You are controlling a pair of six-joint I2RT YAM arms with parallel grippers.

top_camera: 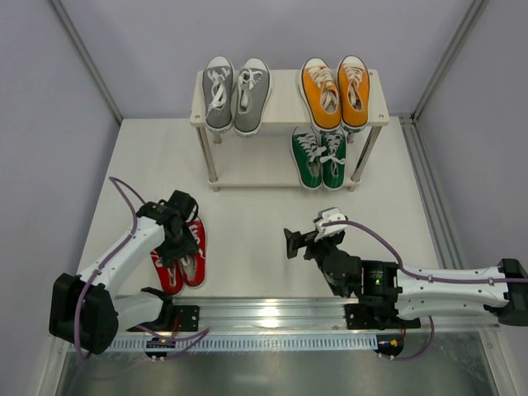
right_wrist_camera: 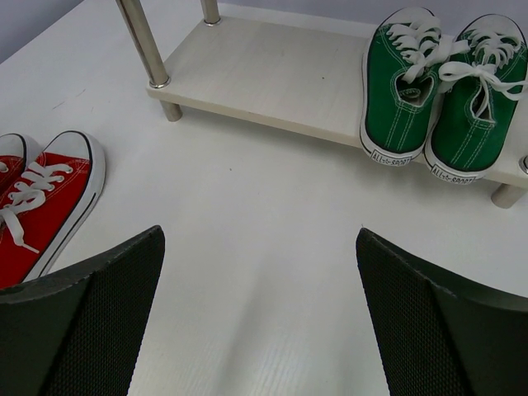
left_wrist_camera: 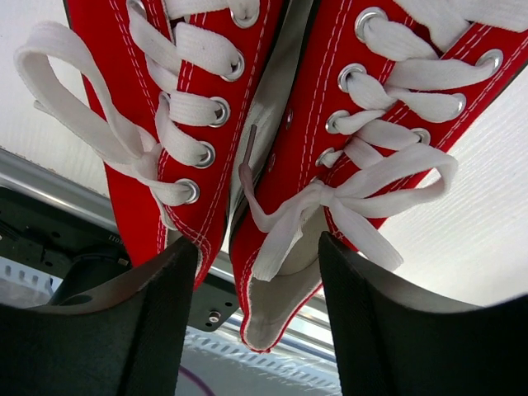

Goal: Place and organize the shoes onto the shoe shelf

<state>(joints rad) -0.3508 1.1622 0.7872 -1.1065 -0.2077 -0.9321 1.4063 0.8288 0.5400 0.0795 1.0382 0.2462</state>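
Your red pair [top_camera: 196,268] is not on the shoe shelf [top_camera: 285,99]: it lies side by side on the table [top_camera: 247,223] at the near left, toes pointing to the far side, well apart from the rack. Your left gripper [left_wrist_camera: 257,239] is down over the heel end of that pair. In the left wrist view its fingers [left_wrist_camera: 124,330] stand part-way apart, one at each shoe's opening, with the two inner sides of the shoes and the knotted white laces between them. You cannot tell from these views whether the pads are pressing on the canvas or only close to it, so a grip is not confirmed. Your right gripper [top_camera: 289,243] is held high over bare table near the middle, to the right of the red shoes. Its jaws are spread wide and nothing is between them. The shelf stands at the far centre of the table. On its top board the grey pair [top_camera: 237,95] is at the left and the orange pair [top_camera: 336,91] at the right. On the lower board the green pair [top_camera: 319,157] takes the right end with heels facing you, and the left part of that board shows bare wood.
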